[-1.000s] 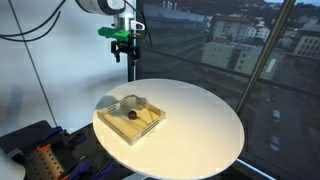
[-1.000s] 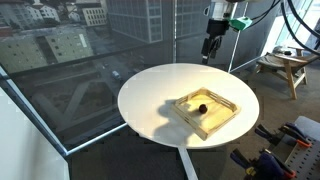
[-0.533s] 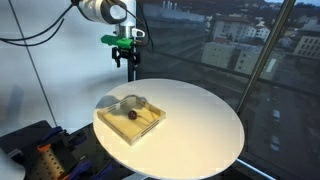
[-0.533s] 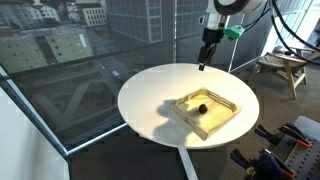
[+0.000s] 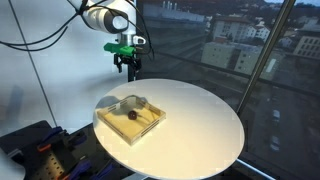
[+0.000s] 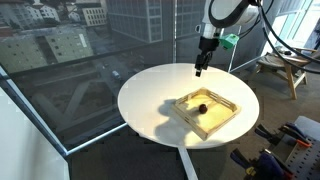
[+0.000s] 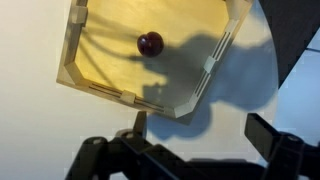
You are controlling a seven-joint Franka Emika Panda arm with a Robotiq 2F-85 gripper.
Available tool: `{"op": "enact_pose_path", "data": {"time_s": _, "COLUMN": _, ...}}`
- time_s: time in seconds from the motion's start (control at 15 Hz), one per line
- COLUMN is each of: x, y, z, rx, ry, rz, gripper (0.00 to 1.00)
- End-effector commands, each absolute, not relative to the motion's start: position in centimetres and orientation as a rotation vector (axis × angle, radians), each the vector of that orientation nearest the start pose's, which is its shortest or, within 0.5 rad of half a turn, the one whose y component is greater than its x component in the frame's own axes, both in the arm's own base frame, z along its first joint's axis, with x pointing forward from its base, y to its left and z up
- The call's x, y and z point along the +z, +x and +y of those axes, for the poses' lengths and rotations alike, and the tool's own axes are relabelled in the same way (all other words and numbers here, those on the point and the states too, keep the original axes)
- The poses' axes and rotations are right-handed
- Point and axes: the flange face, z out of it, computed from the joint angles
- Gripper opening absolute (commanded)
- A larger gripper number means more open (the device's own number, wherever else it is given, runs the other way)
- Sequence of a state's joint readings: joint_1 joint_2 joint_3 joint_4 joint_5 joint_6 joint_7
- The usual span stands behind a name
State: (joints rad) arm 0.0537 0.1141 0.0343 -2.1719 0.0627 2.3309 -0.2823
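High-rise office, glass walls (image 6: 60,80), city (image 5: 240,30) below, round table (image 5: 200,130)

I count one wooden tray (image 5: 131,120), one dark ball (image 7: 150,44) inside it, and one round counter (image 5: 200,125).

Spread fingers (image 5: 133,70) hang over the white table (image 5: 200,130) beyond the wooden tray (image 5: 115,129).

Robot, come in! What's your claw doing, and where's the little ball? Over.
Gripper open, empty, up above the table. Ball lying in wooden tray, untouched. Nothing between gripper and ball. Over.
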Motion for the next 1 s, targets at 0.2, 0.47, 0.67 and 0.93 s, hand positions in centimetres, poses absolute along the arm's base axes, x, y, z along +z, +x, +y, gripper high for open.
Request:
{"op": "enact_pose_path", "data": {"time_s": 0.2, "x": 33.27, "y": 56.31, "z": 4.78, "rx": -0.094, "ry": -3.048, "rz": -0.535, "gripper": 1.0}}
{"op": "enact_pose_path", "data": {"time_s": 0.47, "x": 32.81, "y": 55.7, "z": 4.95, "rx": -0.071, "ry": -3.054, "rz": -0.502, "gripper": 1.0}}
{"op": "enact_pose_path", "data": {"time_s": 0.67, "x": 32.86, "y": 55.74, "z": 4.95, "rx": -0.073, "ry": -3.054, "rz": -0.502, "gripper": 1.0}}
{"op": "enact_pose_path", "data": {"time_s": 0.93, "x": 32.87, "y": 55.74, "z": 4.95, "rx": -0.073, "ry": -3.054, "rz": -0.503, "gripper": 1.0}}
